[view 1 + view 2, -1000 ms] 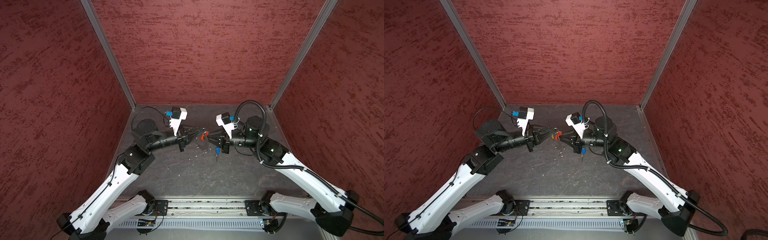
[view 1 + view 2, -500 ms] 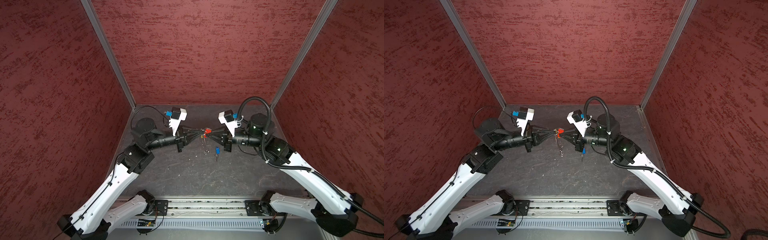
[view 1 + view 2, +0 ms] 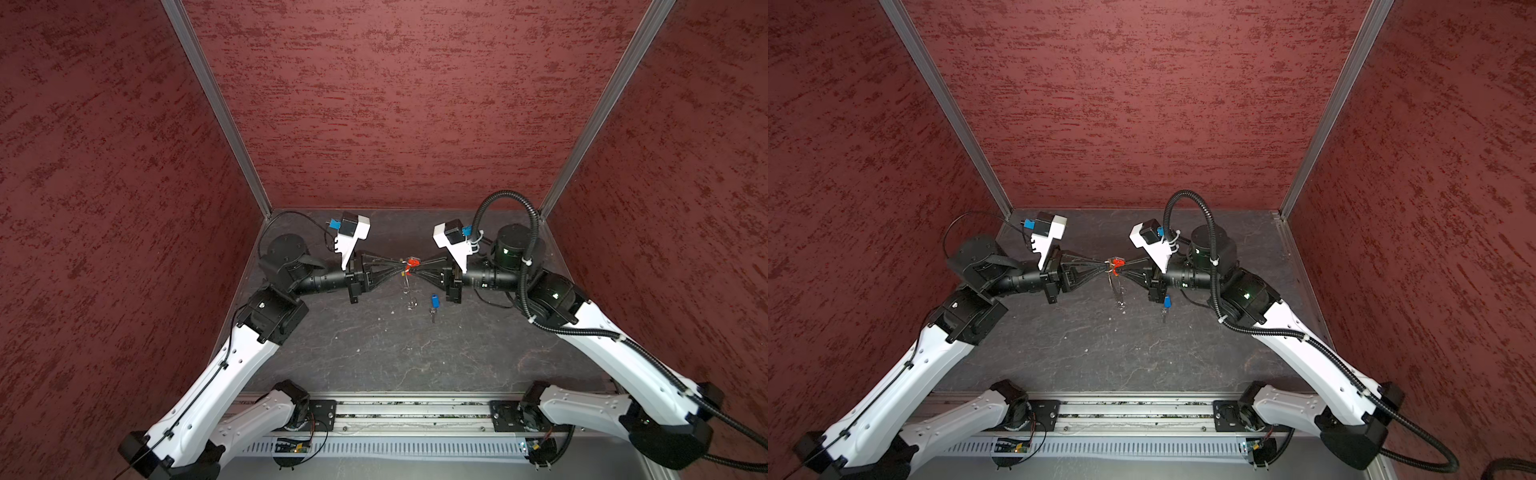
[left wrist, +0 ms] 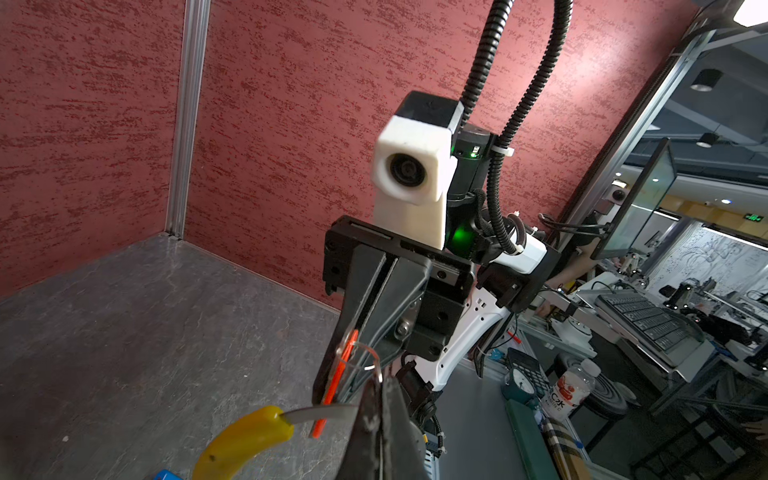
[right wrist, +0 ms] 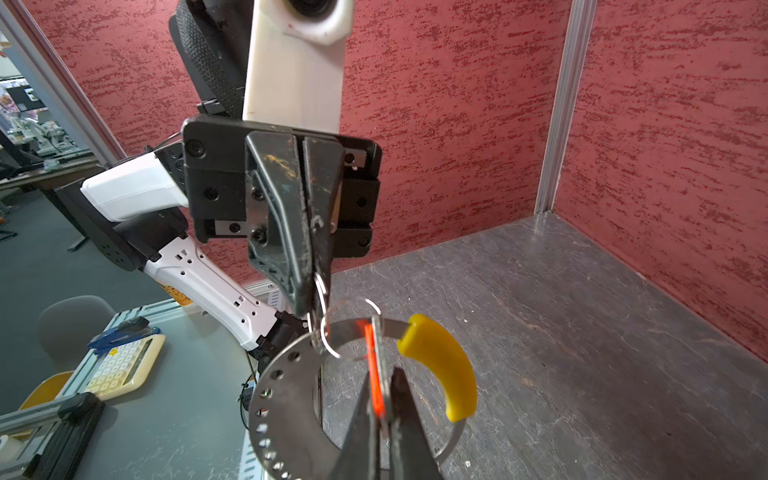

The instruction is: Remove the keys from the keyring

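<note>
Got both arms meeting nose to nose just below the middle of the frame in both top views, up off the table (image 3: 374, 353). Pinching a small split ring (image 5: 318, 287) of the keyring (image 5: 276, 399) with the left gripper (image 3: 400, 267), fingers pressed tight together on it; easiest to check from the right wrist view. Same deal with the right gripper (image 3: 419, 266), clamped flat on the red key (image 3: 412, 262), just right of the left tip and nearly touching it. Seeing that key edge-on in the right wrist view, squeezed between two black fingers (image 5: 409, 415), with a bigger ring looped beside it. No telling whether free of that ring or threaded on it.

As for the keyring: looks like a flat silvery band with a row of holes, curving round into a yellow sleeve (image 5: 440, 365). Dangling straight down from the two tips in both top views, toward the bottom edge of the frame. Low end well clear of the table. Catching the sleeve from the left wrist view too, right beside the left fingers (image 4: 374, 432).

Found the blue key (image 3: 434, 300) lying flat on the table, a bit lower right of the tips, below the right gripper's body, apart from the keyring and gripped by nothing.
</note>
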Tool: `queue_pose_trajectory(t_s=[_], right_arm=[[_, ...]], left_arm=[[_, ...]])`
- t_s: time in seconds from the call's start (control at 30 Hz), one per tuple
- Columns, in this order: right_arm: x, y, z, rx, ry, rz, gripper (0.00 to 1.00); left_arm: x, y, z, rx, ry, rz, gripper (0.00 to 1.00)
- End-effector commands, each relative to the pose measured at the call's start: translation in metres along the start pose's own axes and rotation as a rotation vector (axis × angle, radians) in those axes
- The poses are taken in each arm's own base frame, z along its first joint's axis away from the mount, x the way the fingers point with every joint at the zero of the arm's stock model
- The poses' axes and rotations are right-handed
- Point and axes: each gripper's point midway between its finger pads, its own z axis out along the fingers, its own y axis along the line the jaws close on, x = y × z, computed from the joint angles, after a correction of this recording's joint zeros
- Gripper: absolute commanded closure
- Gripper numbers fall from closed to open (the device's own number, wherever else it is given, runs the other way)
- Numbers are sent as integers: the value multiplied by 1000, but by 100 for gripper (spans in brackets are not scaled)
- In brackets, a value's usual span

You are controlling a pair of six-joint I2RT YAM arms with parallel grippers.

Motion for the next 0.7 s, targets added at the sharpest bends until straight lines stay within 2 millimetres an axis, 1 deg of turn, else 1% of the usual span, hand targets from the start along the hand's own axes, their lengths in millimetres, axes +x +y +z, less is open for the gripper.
queue_pose_trajectory(t_s=[0.0, 0.2, 0.33, 0.53, 0.67], right_arm=[[-4, -3, 2, -3, -8, -20, 100], [-3, -1, 4, -25, -10, -12, 100], [2, 0, 7, -39, -1, 3, 100], [7, 5, 9, -56, 0, 11, 100], [15, 8, 12, -67, 3, 32, 100]], left_arm=[[-9, -27, -3, 128, -18, 25, 100], [-12, -27, -2, 144, -26, 10, 100], [-15, -27, 0, 157, -46, -2, 100], [-19, -14, 0, 96, -91, -1, 100], [-24, -8, -1, 59, -140, 17, 100]])
